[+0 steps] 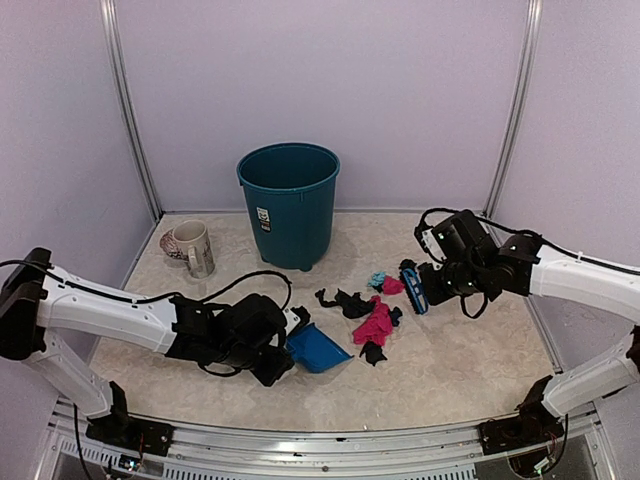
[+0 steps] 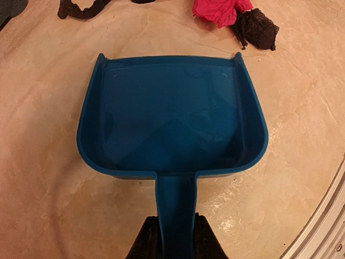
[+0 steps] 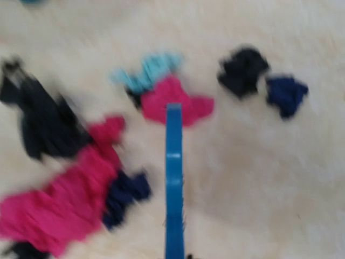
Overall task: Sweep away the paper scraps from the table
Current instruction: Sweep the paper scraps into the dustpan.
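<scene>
The left tool [image 2: 173, 238] pinches the handle of the dustpan [image 2: 172, 124], its mouth facing the paper scraps [image 1: 372, 325] on the tabletop [image 1: 450, 370], while the right tool [image 1: 440, 285] grips the brush [image 1: 413, 287] on their other side, likely to push them in.

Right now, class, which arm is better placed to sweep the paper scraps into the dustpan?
Right. The right arm holds the brush beside the scraps, ready to sweep them toward the dustpan. The left arm holds the dustpan with its mouth facing the pile.

I stood in a lab test booth: pale lilac panel walls [image 1: 330, 80] and metal posts [image 1: 128, 120] enclosed the marble-patterned table [image 1: 450, 360] ahead of my jaws.
</scene>
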`<move>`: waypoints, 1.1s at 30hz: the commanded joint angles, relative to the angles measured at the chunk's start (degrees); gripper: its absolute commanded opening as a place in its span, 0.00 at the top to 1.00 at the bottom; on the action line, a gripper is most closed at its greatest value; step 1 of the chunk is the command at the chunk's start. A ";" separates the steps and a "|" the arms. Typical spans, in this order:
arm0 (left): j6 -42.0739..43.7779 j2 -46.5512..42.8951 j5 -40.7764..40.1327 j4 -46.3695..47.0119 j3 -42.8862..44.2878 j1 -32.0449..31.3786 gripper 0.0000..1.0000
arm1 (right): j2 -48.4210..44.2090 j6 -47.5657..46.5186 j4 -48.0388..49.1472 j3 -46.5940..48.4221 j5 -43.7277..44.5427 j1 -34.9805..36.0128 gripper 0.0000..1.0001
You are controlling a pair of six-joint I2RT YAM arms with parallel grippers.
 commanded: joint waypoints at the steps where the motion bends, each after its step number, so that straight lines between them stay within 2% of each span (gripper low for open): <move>1: 3.23 2.00 3.10 3.74 1.16 -0.82 1.00 | 1.60 -3.91 -4.33 1.13 1.55 -0.05 1.00; 10: 3.79 6.75 4.03 7.37 2.17 -1.56 1.00 | 6.73 -7.43 1.65 1.13 -8.41 1.11 1.00; 18: 3.05 8.75 4.02 9.21 2.80 -1.91 1.00 | 11.56 -10.01 1.36 3.91 -10.03 6.34 1.00; 29: 2.07 11.11 2.86 10.88 3.01 -1.94 1.00 | 8.93 -9.57 -2.56 7.34 -17.08 11.91 1.00; 33: 1.54 11.15 1.77 11.19 2.48 -1.91 1.00 | 6.46 -8.65 -3.64 7.87 -15.45 12.36 1.00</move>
